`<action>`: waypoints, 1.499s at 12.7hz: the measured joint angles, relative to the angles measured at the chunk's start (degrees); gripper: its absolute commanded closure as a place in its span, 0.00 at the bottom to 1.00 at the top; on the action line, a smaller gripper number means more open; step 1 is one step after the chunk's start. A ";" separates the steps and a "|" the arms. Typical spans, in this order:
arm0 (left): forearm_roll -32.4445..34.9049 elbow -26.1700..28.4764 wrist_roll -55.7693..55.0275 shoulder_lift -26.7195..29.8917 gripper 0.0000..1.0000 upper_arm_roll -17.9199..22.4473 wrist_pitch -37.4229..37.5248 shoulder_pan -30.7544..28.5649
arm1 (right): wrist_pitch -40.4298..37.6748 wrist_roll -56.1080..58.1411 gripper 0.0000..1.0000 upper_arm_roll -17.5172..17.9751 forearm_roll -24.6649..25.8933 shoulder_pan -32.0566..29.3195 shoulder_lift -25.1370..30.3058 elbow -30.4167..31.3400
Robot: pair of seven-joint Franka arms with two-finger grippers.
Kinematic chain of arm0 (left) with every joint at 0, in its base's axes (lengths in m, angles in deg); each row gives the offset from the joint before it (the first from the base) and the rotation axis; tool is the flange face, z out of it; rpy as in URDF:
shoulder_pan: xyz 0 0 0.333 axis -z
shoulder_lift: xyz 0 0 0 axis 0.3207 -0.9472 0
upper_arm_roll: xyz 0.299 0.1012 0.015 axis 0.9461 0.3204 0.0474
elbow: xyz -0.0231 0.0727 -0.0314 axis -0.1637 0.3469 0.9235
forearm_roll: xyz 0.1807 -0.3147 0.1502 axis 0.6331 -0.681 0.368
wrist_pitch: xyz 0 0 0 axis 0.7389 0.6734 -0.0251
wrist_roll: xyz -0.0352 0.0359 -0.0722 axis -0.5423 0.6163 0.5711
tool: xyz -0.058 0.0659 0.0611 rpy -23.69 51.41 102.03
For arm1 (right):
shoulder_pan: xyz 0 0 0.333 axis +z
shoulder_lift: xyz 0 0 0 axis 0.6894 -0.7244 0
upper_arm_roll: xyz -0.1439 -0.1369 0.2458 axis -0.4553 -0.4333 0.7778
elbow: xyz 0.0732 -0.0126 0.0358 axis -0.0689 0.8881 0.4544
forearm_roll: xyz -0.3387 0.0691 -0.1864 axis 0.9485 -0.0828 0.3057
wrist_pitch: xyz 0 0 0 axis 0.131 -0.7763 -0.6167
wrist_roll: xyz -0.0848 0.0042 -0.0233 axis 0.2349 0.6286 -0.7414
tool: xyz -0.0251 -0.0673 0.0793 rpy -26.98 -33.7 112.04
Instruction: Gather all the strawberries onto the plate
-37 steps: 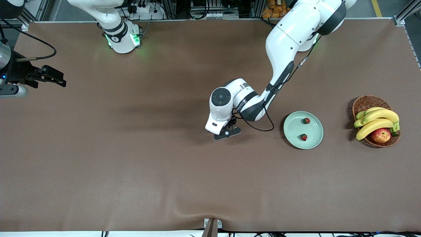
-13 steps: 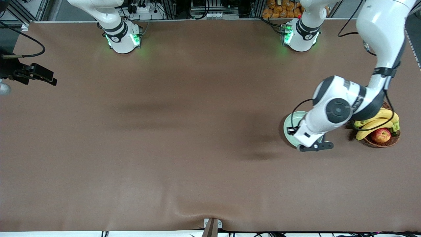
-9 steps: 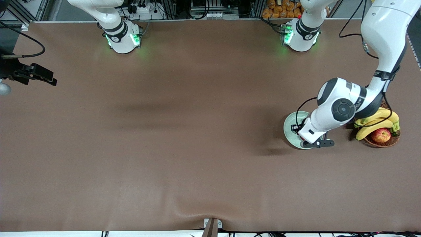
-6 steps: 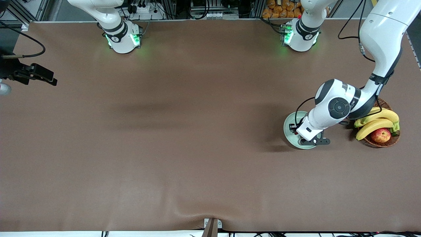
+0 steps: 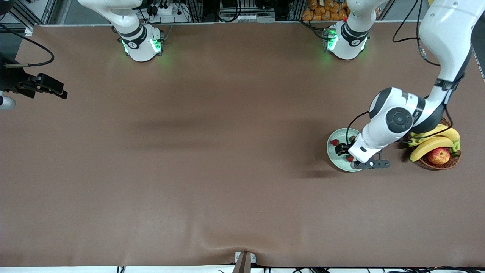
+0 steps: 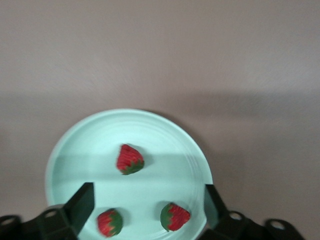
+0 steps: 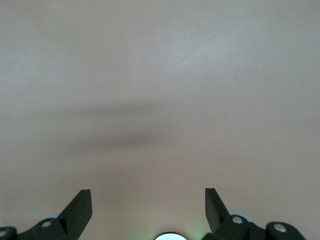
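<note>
Brown cloth covers the whole table (image 5: 212, 151). Toward the left arm's end of it sits a wicker basket (image 5: 420, 118) of bananas (image 5: 432, 144) and an apple (image 5: 438, 156), and beside that the pale green plate (image 6: 165, 150). All three strawberries (image 6: 130, 159) lie on the plate, each apart from the others. Over the plate hangs the left gripper (image 6: 145, 202), fingers spread wide and holding nothing. At the right arm's end, the right gripper (image 7: 148, 202) waits over bare cloth, its fingers also wide apart and empty.
</note>
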 measured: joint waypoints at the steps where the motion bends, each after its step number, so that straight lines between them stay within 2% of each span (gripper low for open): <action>1: 0.00 -1.96 -0.09 3.19 0.00 -1.13 3.54 -0.02 | 0.04 0.00 0.00 0.14 0.00 0.00 -0.01 0.00; 4: -3.14 -11.31 -0.54 12.15 0.00 -3.09 17.77 0.10 | 0.07 0.00 0.00 0.25 0.00 0.01 -0.03 -0.02; 6: -6.30 -19.87 -0.24 14.40 0.00 -3.20 28.93 0.04 | 0.08 0.00 0.00 0.24 0.00 0.01 -0.03 -0.03; 8: -7.61 -26.92 -0.10 14.45 0.00 -4.01 36.90 0.03 | 0.08 0.00 0.00 0.24 0.00 0.01 -0.03 -0.03; 13: -10.07 -32.45 0.31 15.55 0.00 -4.98 43.02 0.51 | 0.08 0.00 0.00 0.18 0.00 0.01 -0.03 -0.03; 14: -12.15 -32.68 1.69 16.91 0.00 -3.22 43.23 1.15 | 0.08 0.00 0.00 0.17 0.00 0.01 -0.04 -0.03; 15: -14.74 -32.83 3.50 18.64 0.00 0.48 43.49 2.74 | 0.09 0.00 0.00 0.16 0.00 0.01 -0.04 -0.04; 19: -23.35 -32.73 10.68 24.33 0.00 22.23 46.18 14.76 | 0.09 0.00 0.00 0.09 0.00 0.00 -0.04 -0.03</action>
